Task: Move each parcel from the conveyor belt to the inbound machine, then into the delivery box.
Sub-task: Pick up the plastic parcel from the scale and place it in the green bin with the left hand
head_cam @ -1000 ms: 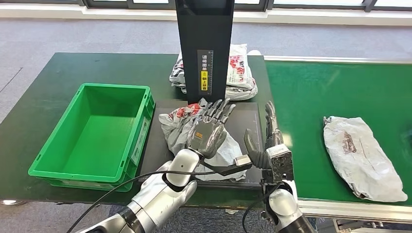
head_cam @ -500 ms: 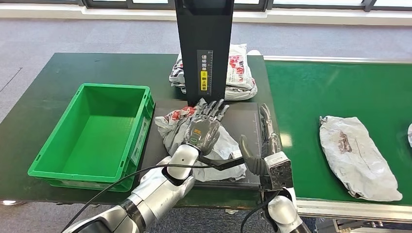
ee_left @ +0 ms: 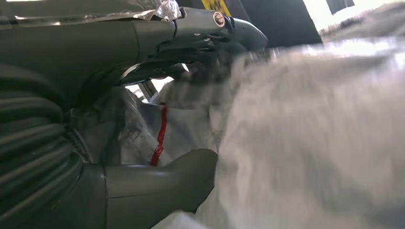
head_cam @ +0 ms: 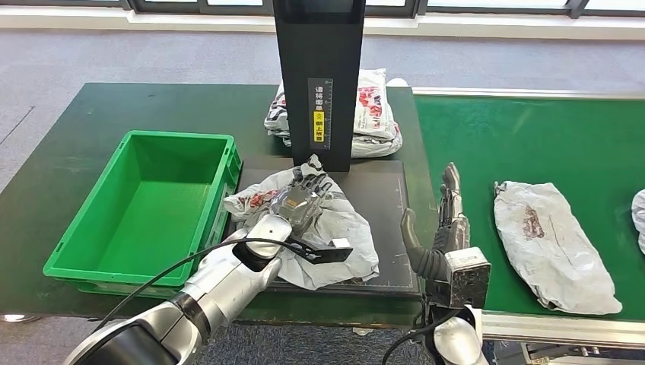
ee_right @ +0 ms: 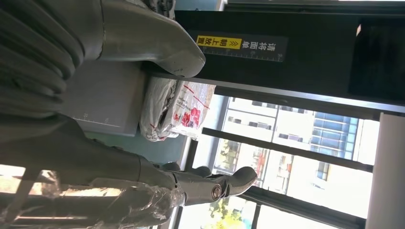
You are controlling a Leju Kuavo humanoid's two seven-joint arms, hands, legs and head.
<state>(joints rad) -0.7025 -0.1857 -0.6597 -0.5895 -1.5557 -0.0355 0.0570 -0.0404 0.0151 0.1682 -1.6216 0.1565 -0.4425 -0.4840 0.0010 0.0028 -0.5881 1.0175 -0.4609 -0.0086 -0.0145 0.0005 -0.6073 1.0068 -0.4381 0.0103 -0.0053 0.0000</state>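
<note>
Item: crumpled white parcel (head_cam: 319, 228), on inbound machine platform (head_cam: 384, 190). Left hand (head_cam: 300, 201) grips its upper-middle folds. Right hand (head_cam: 449, 220) empty, fingers extended, by conveyor belt (head_cam: 532, 144). Step: scan-to-box transfer. Next: lift leftward into green delivery box (head_cam: 72, 251).

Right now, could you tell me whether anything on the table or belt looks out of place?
Nothing looks damaged or spilled. The parcel on the inbound machine's dark plate is crumpled and hangs over the plate's left edge toward the green box, with the left hand on it. Parcels also lie stacked behind the machine's post.
</note>
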